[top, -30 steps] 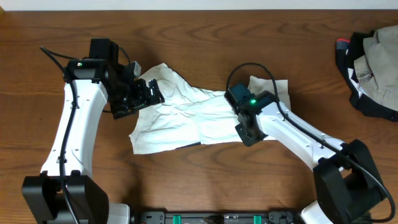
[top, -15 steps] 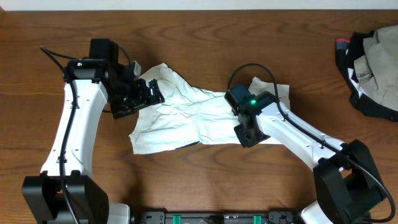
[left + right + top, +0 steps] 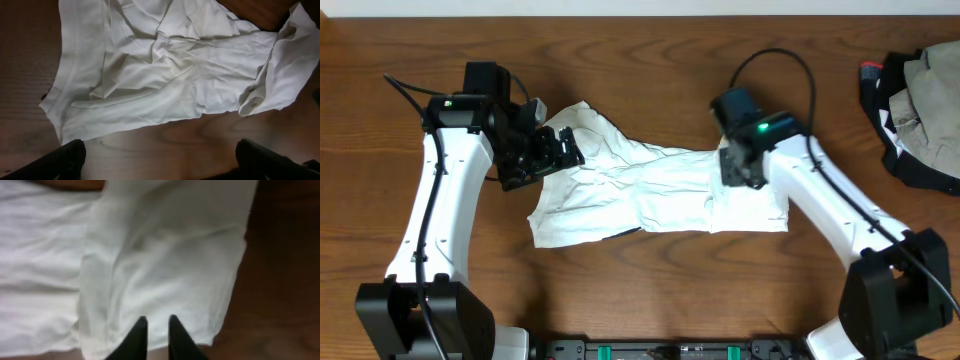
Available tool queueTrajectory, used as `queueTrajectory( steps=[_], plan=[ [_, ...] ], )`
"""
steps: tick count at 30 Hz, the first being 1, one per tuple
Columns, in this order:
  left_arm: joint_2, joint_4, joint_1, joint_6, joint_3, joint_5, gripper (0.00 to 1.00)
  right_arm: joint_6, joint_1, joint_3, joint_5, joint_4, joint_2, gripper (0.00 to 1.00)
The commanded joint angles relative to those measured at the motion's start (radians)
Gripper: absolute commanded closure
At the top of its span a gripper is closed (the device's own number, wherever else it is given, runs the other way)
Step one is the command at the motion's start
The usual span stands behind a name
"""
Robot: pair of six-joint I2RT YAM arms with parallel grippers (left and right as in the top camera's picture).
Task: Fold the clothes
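Where right claw points down | clothes lie directly beneath (wrinkled, spread)

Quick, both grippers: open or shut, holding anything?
Left gripper: jaws wide open, holding nothing.
Right gripper: jaws nearly shut over the white garment, nothing visibly gripped.

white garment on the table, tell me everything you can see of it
The white garment looks like thin, soft cloth, heavily wrinkled, lying spread flat on the wooden table between the two arms. Its left end shows a stitched hem band. Its right end is a smoother panel whose edge lies over the middle part. The open left gripper sits at its upper left edge, gripping nothing. The right gripper, fingers nearly together, is over the right panel; contact is unclear.
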Motion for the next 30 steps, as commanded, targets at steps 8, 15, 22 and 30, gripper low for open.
queueTrajectory(
  steps=[8, 15, 22, 30],
  plan=[
    [-0.009, 0.002, 0.001, 0.022, 0.006, -0.013, 0.02, -0.022, -0.179, -0.071, -0.172, 0.071, 0.05, 0.99],
    [-0.009, 0.002, 0.001, 0.022, 0.006, -0.013, 0.02, -0.031, -0.215, -0.111, -0.175, 0.086, 0.088, 0.99],
    [-0.009, 0.001, 0.0, 0.022, 0.006, -0.013, 0.02, -0.032, -0.215, -0.133, -0.175, 0.133, 0.136, 0.98],
    [-0.009, 0.001, 0.001, 0.022, 0.006, -0.013, 0.02, -0.028, -0.225, -0.135, -0.139, 0.152, 0.248, 0.99]
  ],
)
